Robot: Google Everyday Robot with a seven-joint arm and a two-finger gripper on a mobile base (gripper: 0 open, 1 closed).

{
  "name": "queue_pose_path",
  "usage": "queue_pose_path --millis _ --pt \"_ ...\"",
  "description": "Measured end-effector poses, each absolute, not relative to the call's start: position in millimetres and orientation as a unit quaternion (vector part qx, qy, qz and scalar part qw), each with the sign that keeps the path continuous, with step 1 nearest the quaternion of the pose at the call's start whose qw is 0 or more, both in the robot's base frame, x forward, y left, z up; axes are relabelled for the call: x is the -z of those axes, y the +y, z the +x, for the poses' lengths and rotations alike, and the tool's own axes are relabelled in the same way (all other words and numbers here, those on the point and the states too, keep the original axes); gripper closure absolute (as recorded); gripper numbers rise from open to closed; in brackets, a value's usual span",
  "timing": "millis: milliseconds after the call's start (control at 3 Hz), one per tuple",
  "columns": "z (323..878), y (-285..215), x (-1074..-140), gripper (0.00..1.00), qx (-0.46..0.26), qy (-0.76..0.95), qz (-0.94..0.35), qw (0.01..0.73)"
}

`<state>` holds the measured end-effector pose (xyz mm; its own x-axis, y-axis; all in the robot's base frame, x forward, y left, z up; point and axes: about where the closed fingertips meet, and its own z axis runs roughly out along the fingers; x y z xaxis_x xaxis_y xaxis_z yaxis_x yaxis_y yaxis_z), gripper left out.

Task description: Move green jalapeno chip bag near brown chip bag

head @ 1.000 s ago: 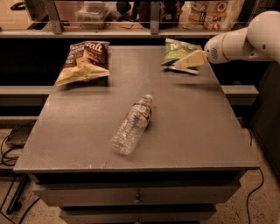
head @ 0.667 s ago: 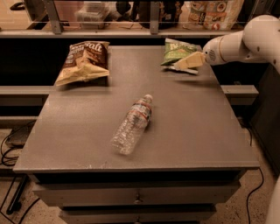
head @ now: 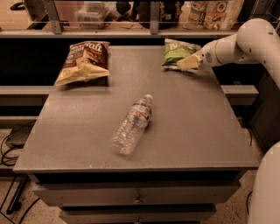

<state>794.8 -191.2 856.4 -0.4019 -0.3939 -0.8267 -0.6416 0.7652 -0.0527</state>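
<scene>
The green jalapeno chip bag [head: 178,51] lies at the table's back right corner. The brown chip bag [head: 84,61], with a dark brown top and tan lower part, lies at the back left. My gripper [head: 189,63] comes in from the right on the white arm and rests on the green bag's right front part, covering some of it. A wide stretch of table separates the two bags.
A clear plastic water bottle [head: 133,124] lies on its side in the middle of the grey table [head: 201,131]. A shelf with packages [head: 210,13] runs behind the table. Drawers [head: 138,199] sit below the front edge. Cables [head: 11,144] lie on the floor at left.
My gripper has edged slightly left and down over the green bag. The brown bag and the bottle have not moved.
</scene>
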Motion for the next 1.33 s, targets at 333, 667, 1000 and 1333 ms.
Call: queue_pose_path --millis 333,667,1000,1333 --pt "796 -180 -861 0.64 -0.134 0.82 -0.332 0.446" --pt "786 -140 -889 0.95 -0.13 0.793 -0.395 0.445" --pt "771 -96 -913 1.0 -0.145 0.76 -0.453 0.444" --pt "747 -35 -935 1.0 -0.173 0.712 -0.528 0.429"
